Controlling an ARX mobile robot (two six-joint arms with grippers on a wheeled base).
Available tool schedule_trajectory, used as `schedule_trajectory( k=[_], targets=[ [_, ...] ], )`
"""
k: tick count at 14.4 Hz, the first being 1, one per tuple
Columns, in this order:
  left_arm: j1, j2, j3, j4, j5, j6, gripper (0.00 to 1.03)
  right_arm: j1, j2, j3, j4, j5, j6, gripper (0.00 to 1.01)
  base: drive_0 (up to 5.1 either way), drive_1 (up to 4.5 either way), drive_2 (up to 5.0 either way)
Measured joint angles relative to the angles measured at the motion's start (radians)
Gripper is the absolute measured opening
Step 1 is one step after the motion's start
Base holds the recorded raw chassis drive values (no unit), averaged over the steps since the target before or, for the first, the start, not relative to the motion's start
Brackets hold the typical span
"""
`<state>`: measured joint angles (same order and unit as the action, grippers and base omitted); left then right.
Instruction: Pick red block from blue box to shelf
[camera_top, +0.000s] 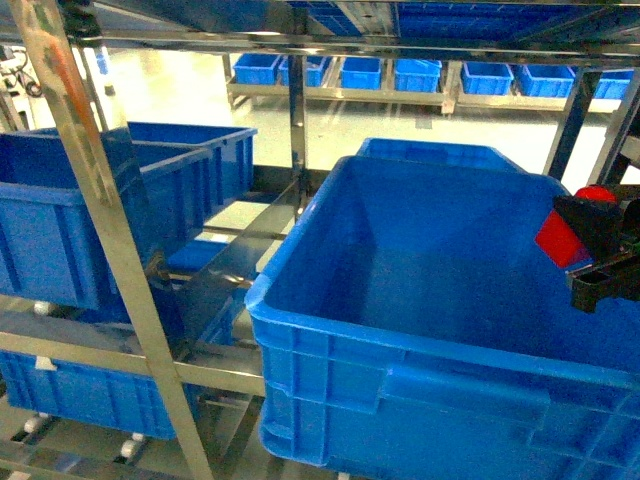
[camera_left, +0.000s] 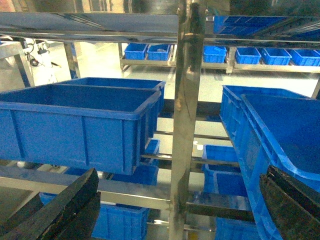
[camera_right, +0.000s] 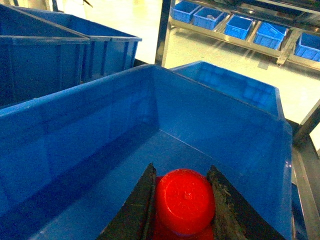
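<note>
- We have the right hand (camera_right: 184, 210) closed on the red block (camera_right: 185, 200), both fingers (camera_right: 137, 210) pressed flat against its sides, the round stud facing the wrist camera.
- In the head view the red block (camera_top: 565, 235) sits at the far right, held above the right side of a large blue crate (camera_top: 420, 400) that stands on the shelf (camera_top: 297, 130).
- From the right wrist we look down past the block into that crate (camera_right: 100, 150), its floor bare beneath the block.
- The left hand (camera_left: 165, 210) hangs open, its two dark fingers (camera_left: 60, 210) far apart at the bottom corners of its own view, nothing between them.
- Ahead of it stands a steel upright of the shelf (camera_left: 187, 125), with a ribbed blue crate (camera_left: 75, 130) to the left.
- The light blue box: it is the large crate under the red block.
- Further back, a row of small blue bins (camera_top: 415, 75) sits on a low rack across the floor.
</note>
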<state>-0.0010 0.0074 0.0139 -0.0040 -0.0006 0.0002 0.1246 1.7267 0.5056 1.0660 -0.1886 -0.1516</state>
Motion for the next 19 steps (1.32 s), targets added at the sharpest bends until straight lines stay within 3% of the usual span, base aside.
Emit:
schedule_trajectory(
  k=[1,2,7,9,11,14,15,17,19],
  targets=[
    [0.0,0.0,0.0,0.0,0.0,0.0,0.98,0.002,0.002,0.002,0.003,0.014,0.002,0.23,0.0,0.0,0.0],
    [0.0,0.0,0.0,0.0,0.0,0.0,0.98,0.006,0.001,0.002,-0.002,0.016,0.01,0.3,0.0,0.0,0.0],
    [0.0,0.0,0.0,0.0,0.0,0.0,0.98,0.013,0.0,-0.008,0.024,0.004,0.039,0.96,0.0,0.0,0.0],
    [0.0,0.0,0.0,0.0,0.0,0.0,0.98,0.013,-0.011,-0.022,0.019,0.004,0.05,0.98,0.0,0.0,0.0],
    [0.0,0.0,0.0,0.0,0.0,0.0,0.98,0.029,-0.132,-0.078,-0.062,-0.001,0.078,0.98,0.0,0.0,0.0],
    [0.0,0.0,0.0,0.0,0.0,0.0,0.98,0.05,-0.424,-0.16,-0.225,-0.068,0.112,0.98,0.0,0.0,0.0],
    [0.0,0.0,0.0,0.0,0.0,0.0,0.98,0.027,-0.51,-0.188,-0.274,-0.095,0.13,0.98,0.0,0.0,0.0],
    [0.0,0.0,0.0,0.0,0.0,0.0,0.98,-0.063,-0.685,-0.245,-0.391,-0.138,0.179,0.98,0.0,0.0,0.0],
    [0.0,0.0,0.0,0.0,0.0,0.0,0.98,-0.196,-0.887,-0.299,-0.522,-0.198,0.225,0.98,0.0,0.0,0.0]
  ],
)
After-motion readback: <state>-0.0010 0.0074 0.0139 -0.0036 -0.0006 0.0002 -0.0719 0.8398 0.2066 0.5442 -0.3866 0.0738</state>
